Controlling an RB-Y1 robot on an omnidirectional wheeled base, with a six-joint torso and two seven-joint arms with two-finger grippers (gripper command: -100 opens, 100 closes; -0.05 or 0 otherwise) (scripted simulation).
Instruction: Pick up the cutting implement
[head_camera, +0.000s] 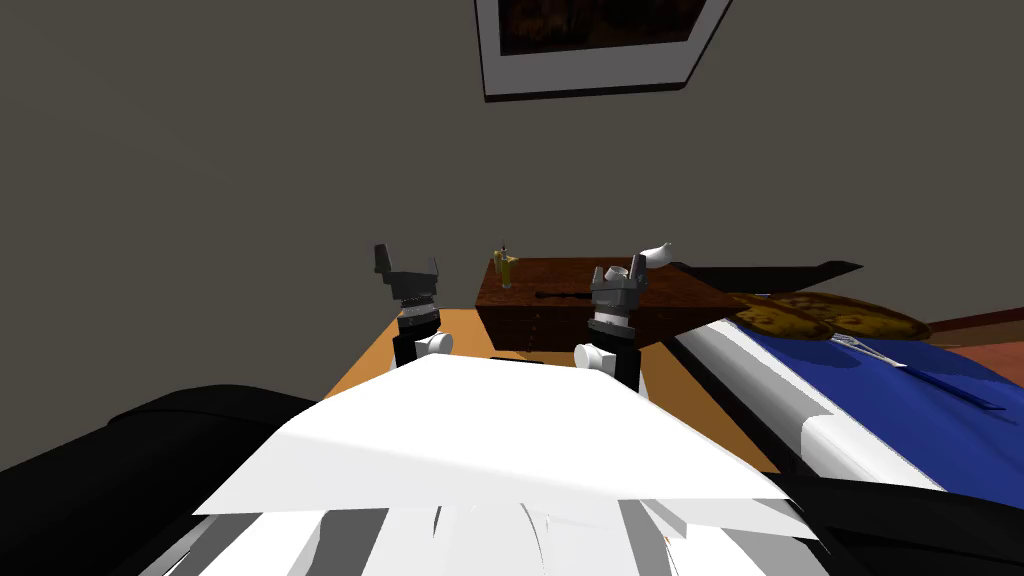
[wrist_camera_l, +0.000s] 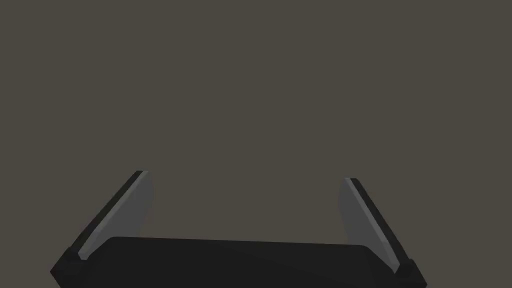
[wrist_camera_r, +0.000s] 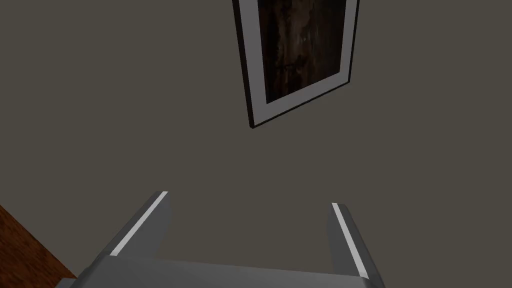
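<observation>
Head view first: one dark brown wooden dresser (head_camera: 600, 312) sits straight ahead against the wall, and both arms are raised in front of it. The left gripper (head_camera: 408, 262) hovers off the dresser's left end over the orange floor (head_camera: 440, 365), while the right gripper (head_camera: 618, 270) is up in front of the dresser top. On that top I count four things. One slim dark implement (head_camera: 566, 296) lies flat just left of the right gripper, and that's my best read for the cutter, though it's too small to be sure. One little yellow-green item (head_camera: 507, 266) stands at the left rear corner, one white object (head_camera: 655, 253) is at the right rear, and one small white cup-like object is by the right gripper. One bed (head_camera: 900, 400) with a blue cover runs along the right side, with what looks like two brown patterned cushions (head_camera: 830, 315) at its head and one thin silvery thing (head_camera: 858, 346) lying on the cover. One picture frame (head_camera: 590, 50) hangs high on the wall. Left wrist view: two fingers (wrist_camera_l: 130, 205) spread wide, nothing between them. Right wrist view: same deal, two fingers (wrist_camera_r: 145, 222) wide apart and empty, with one brown wood corner (wrist_camera_r: 25, 245) off to the side of them.
</observation>
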